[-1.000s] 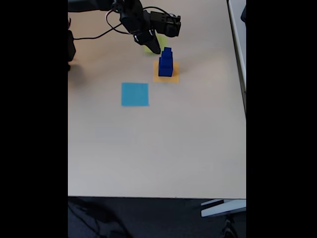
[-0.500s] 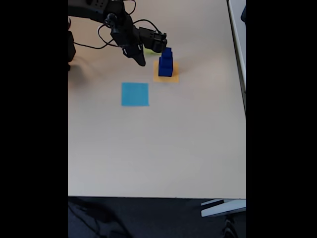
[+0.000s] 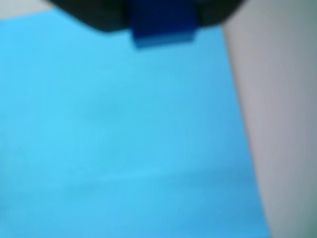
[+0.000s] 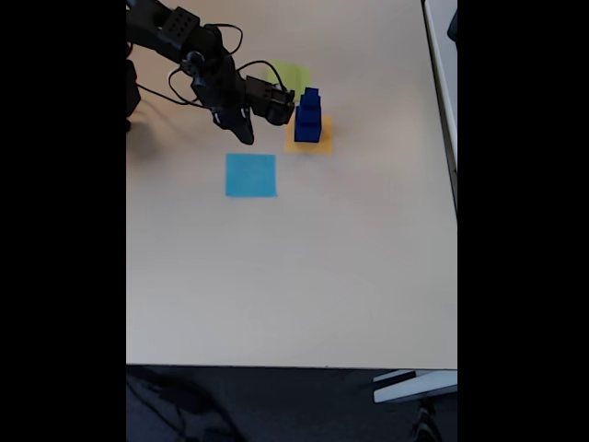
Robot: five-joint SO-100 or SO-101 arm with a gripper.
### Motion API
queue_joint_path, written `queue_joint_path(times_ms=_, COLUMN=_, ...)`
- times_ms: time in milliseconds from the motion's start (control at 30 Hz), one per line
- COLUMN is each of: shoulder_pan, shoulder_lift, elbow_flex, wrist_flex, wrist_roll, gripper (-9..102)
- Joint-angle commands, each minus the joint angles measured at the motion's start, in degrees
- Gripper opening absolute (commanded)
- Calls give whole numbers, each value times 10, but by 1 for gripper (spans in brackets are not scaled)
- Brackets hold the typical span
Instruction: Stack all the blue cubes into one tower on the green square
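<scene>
Gripper (image 4: 243,133) hung above the blue paper (image 4: 250,175), jaws clamping a small cube (image 3: 162,25). Two cubes (image 4: 308,117) stood stacked on the orange square (image 4: 308,144). Transfer underway; next, lower to the blue paper.

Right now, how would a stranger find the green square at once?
On the beige table, look at the far end, behind the stack of blue cubes. The green square lies flat there, partly hidden by the arm; it is lime, unlike the orange and light blue squares.

Looks like an office/lab setup: plain beige desk (image 4: 294,276), dark floor at 6 o'clock, white furniture edge (image 4: 405,387) at 5.
</scene>
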Motion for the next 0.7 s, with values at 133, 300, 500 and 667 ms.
queue_joint_path(times_ms=133, shoulder_pan=19, shoulder_lift=5, elbow_flex=23, wrist_flex=-68, wrist_roll=0, gripper=0)
queue_joint_path(times_ms=300, shoulder_pan=9, shoulder_lift=5, elbow_flex=96, wrist_flex=-158, wrist_roll=30, gripper=1)
queue_joint_path(times_ms=500, shoulder_pan=6, shoulder_lift=5, elbow_flex=143, wrist_flex=-219, wrist_roll=37, gripper=1)
queue_joint_path(times_ms=667, shoulder_pan=18, shoulder_lift=-13, elbow_flex=146, wrist_flex=-246, wrist_roll=26, gripper=1)
